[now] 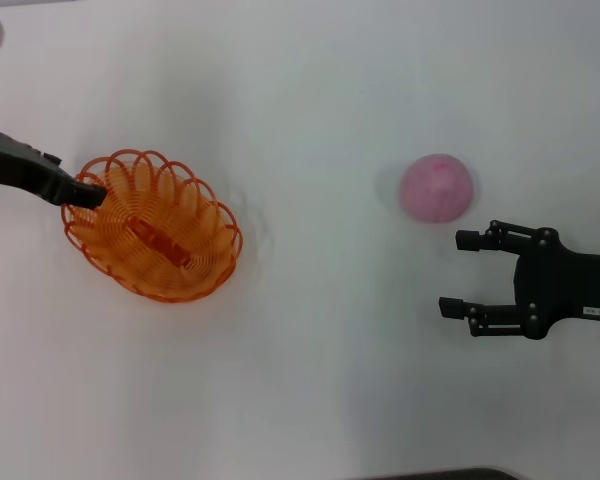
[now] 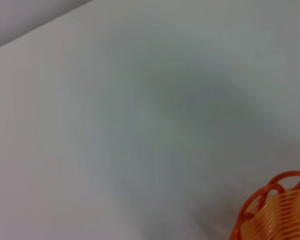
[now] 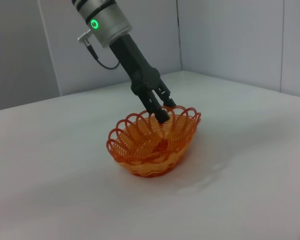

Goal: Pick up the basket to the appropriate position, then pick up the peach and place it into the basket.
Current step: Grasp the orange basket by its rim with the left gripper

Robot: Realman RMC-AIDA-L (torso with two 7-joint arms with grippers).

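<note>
No legible text anywhere. The right hand (image 1: 462, 272) body has a small white label (image 1: 599, 313) in the head view, but the print is too small to read. Basket (image 1: 152, 226), peach (image 1: 436, 187), and table (image 1: 320, 380) carry no markings.

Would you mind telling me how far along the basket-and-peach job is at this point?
Nothing looks finished. In hand: the left gripper is shut on the rim of the basket, which tilts as if lifted on that side. Left to do: set the basket in place, then move the peach, which sits untouched on the table, apart from the open right gripper waiting nearby.
</note>
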